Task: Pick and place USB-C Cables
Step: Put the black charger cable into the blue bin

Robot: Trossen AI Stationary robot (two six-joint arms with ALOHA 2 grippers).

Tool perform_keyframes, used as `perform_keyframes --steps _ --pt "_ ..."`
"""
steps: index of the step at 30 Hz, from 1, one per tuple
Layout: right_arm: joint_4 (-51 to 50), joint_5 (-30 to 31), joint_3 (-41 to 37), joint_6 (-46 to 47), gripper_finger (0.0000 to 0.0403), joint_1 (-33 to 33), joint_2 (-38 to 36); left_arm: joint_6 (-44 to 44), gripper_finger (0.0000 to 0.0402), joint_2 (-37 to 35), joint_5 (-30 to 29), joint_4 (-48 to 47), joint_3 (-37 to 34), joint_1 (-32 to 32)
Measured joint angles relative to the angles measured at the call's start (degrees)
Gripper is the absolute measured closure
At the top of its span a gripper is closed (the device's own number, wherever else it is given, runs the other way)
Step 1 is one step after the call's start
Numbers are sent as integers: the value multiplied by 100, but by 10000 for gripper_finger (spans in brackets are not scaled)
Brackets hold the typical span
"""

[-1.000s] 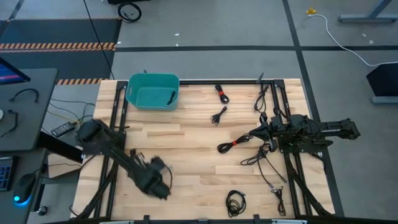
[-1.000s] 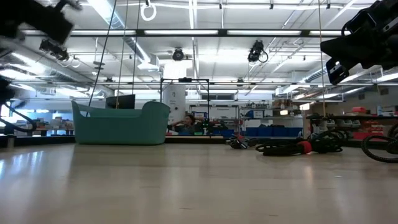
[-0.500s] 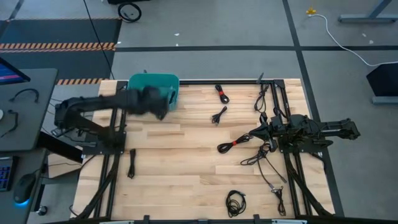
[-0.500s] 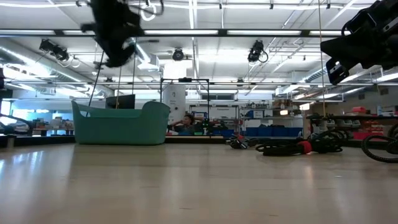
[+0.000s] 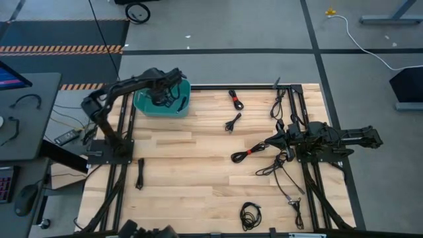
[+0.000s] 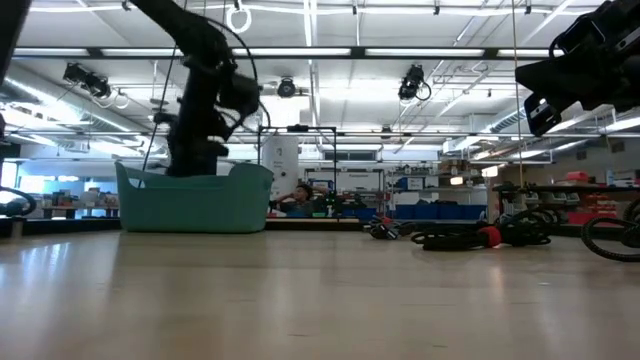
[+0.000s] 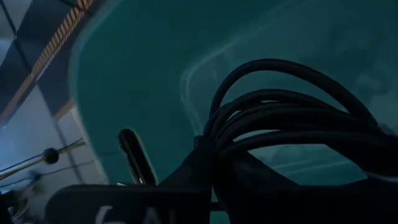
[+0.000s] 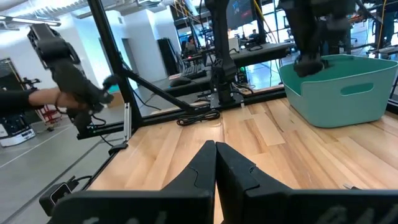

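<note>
Worktop's far-left corner: my left gripper (image 5: 160, 96) is down in the teal bin (image 5: 147, 108), pinching a USB-C cable (image 7: 292, 118); only the wrist view shows it. Right gripper (image 8: 216, 151) pressed together.

Grey floor (image 5: 218, 26) all around the light wooden table (image 5: 198, 172), crossed by dark seams, with an orange-and-black hazard stripe (image 5: 59, 48) running along a dark mat to one side. A white cord (image 5: 360, 36) snakes over the floor near a desk leg. A dark desk (image 5: 20, 112) stands beside the table, a lit screen (image 5: 12, 73) at its corner. Looking level across the tabletop, long ceiling strip lights (image 6: 400, 52) glare over a big workshop hall, ducts and cameras hung overhead, blue storage bins (image 6: 430, 211) on distant shelves, and a person (image 6: 300, 196) sits far back among the benches.
</note>
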Motion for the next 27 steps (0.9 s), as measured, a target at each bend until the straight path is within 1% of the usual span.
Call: perform_keyframes --steps 4,7,9,15,19,23,25,27 --pt "0 0 0 -1 390 0 0 110 372 426 -50 13 -1 24" --pt "0 0 0 -2 390 -1 -1 118 351 608 -336 13 -1 21" --pt "0 0 0 -1 390 0 1 138 330 683 -429 12 -1 41" --pt "0 1 0 -2 390 1 1 149 251 651 -441 -136 6 187" --pt "-2 2 0 -1 390 -1 1 -3 215 627 -526 -1041 341 164" --pt "-1 1 0 -1 390 0 1 -264 207 459 -913 -1653 754 -198" --pt "0 0 0 -1 390 0 -2 -352 212 271 -1076 -1706 915 -549" --pt "5 2 0 0 390 1 -1 -489 221 37 -1067 -1698 973 -935"
